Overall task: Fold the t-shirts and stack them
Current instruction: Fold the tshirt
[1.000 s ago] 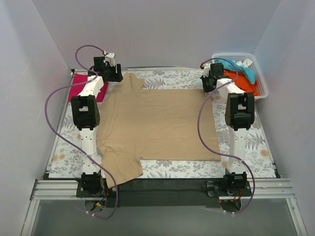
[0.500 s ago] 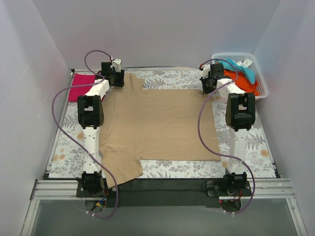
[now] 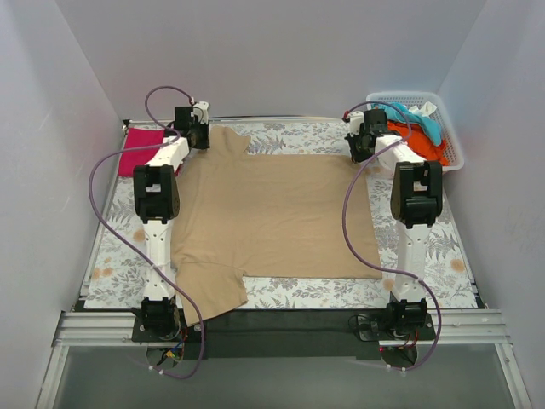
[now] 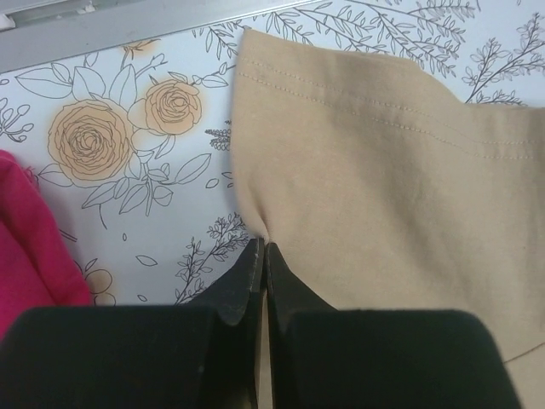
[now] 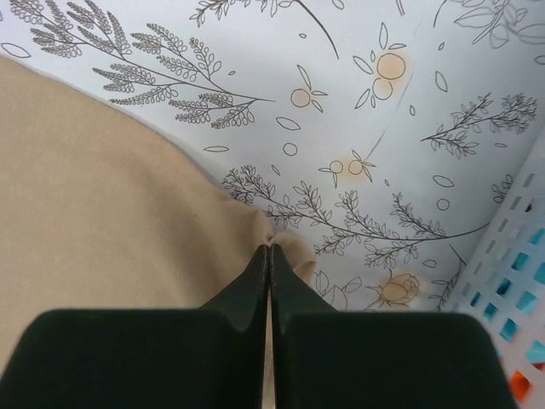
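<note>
Pinching tan t-shirt [image 3: 272, 213] edge w/ L end effector [image 4: 262, 247] & R end effector [image 5: 270, 249], both clenched; first fold; next prob needs even lift, pull back.

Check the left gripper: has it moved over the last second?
Yes. The left gripper has lowered to the edge of the tan t-shirt; its arm still overlaps the folded pink garment.

Bright, even, diffuse lighting; soft faint shadows; no glare; wrist views' near foreground blurred.
</note>
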Robot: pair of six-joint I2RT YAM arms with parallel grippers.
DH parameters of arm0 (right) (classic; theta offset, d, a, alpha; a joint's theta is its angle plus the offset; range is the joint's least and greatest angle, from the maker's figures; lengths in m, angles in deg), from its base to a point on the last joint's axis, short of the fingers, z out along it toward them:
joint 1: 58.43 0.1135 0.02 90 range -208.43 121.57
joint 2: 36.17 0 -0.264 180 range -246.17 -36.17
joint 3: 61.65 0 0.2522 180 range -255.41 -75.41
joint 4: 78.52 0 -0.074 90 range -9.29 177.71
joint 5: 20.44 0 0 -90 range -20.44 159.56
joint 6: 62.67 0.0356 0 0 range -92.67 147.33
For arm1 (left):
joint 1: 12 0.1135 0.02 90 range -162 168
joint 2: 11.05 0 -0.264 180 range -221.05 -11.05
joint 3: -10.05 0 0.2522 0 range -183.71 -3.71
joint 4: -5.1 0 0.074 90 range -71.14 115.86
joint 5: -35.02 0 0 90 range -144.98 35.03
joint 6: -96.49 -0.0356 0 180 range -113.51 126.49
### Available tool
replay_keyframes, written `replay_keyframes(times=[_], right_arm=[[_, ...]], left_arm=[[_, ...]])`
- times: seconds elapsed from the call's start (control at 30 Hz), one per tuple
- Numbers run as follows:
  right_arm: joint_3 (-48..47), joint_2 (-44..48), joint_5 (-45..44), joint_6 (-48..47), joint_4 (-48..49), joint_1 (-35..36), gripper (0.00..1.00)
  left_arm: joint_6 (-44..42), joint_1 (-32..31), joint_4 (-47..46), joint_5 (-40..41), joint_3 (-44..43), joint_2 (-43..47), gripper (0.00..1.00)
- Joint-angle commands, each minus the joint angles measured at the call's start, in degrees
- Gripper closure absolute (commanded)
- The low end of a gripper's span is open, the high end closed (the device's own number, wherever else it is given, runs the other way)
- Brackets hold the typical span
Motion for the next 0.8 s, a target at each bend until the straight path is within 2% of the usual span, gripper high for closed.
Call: replay_keyframes(times=[0.0, 0.3, 0.33, 0.77], right_arm=[[-1.23, 6.03, 0.35, -2.1, -0.49, -0.03, 0.99], [0.0, 10.6, 0.97, -4.47, 0.3, -0.11, 0.99], [0.18, 10.87, 1.05, -4.65, 0.21, -0.2, 0.99], [9.93, 18.95, 5.62, -9.31, 0.38, -1.08, 0.99]], left_arm=[[1.67, 1.03, 0.37, -2.67, -2.68, 7.44, 1.0], [1.84, 1.91, -1.74, -7.25, 2.94, 15.36, 1.0], [1.84, 3.65, -2.0, -8.65, 3.82, 16.15, 1.0], [-1.75, 6.22, -8.94, -15.6, 27.45, 32.67, 1.0]])
